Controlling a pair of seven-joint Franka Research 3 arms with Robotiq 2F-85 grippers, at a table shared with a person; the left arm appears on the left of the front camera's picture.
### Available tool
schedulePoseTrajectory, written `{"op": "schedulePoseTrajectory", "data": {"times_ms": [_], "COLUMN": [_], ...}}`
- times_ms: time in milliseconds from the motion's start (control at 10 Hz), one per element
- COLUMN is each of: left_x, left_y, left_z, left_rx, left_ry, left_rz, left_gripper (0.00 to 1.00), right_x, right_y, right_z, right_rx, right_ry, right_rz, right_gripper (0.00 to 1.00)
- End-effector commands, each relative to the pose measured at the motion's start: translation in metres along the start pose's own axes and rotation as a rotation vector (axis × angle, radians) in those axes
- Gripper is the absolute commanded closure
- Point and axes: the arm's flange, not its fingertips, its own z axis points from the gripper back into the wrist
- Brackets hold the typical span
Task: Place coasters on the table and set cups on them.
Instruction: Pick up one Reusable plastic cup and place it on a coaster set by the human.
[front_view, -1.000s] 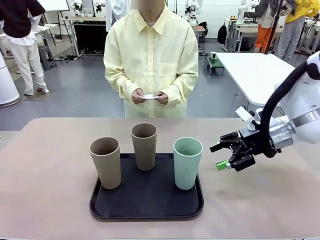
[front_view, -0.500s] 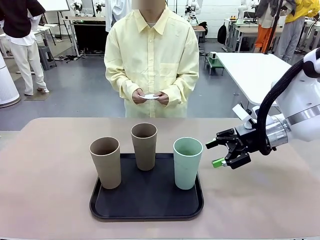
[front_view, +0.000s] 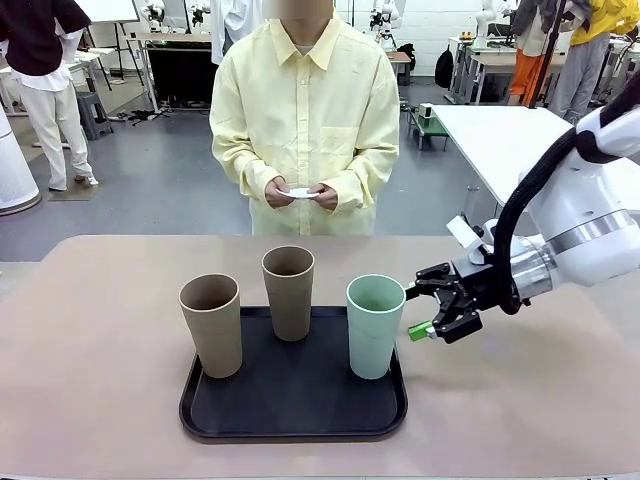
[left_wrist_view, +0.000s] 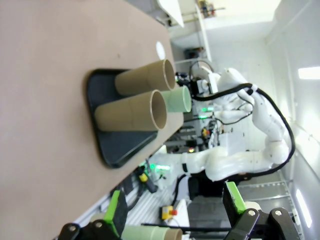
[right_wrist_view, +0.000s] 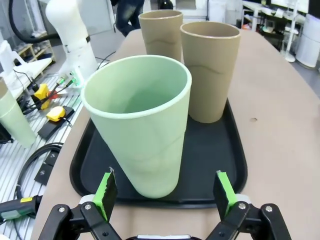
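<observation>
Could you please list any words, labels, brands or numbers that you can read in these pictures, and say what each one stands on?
None: no text can be read in any view.
Pale mint green matte tumbler, left tan-brown matte tumbler, far tan-brown matte tumbler, black rounded-square tray: plain, unprinted.
Small white disc that the person holds: too small to tell.
Background room gear: too blurred to read.

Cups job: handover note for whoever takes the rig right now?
Right gripper: open, lined up on the mint cup, no contact seen.
Left gripper: open, off the tray.
Mint cup, front tan cup and back tan cup stand on the tray.
Person's hands hold a white coaster beyond the table.
Done: nothing.
Left: coasters onto the table, a cup onto each.
</observation>
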Motion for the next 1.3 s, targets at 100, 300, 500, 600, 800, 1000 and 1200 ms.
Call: {"op": "schedulePoseTrajectory", "data": {"times_ms": [100,300,500,600,800,1000,1200], "left_x": [0.0,0.0,0.0,0.0,0.0,0.0,0.0], "left_y": [-0.001,-0.001,-0.001,-0.001,-0.001,-0.001,-0.001], "left_z": [0.001,0.001,0.001,0.001,0.001,0.001,0.001], "left_rx": [-0.014,-0.014,-0.014,-0.014,-0.014,-0.014,-0.014], "left_ry": [-0.008,-0.008,-0.008,-0.008,-0.008,-0.008,-0.008], "left_rz": [-0.004,-0.004,-0.004,-0.004,-0.004,-0.004,-0.004], "left_gripper": [0.0,0.0,0.0,0.0,0.0,0.0,0.0], "right_x": [0.001,0.0,0.001,0.001,0.001,0.0,-0.002], "right_y": [-0.01,-0.012,-0.015,-0.015,-0.019,-0.021,-0.025], "right_z": [-0.023,-0.03,-0.038,-0.04,-0.049,-0.057,-0.064], "right_rx": [0.013,0.027,0.045,0.049,0.069,0.102,0.121], "right_ry": [0.007,0.003,-0.009,-0.011,-0.016,-0.011,-0.003], "right_rz": [0.057,0.063,0.073,0.077,0.078,0.061,0.034], "right_gripper": [0.0,0.0,0.0,0.0,0.0,0.0,0.0]}}
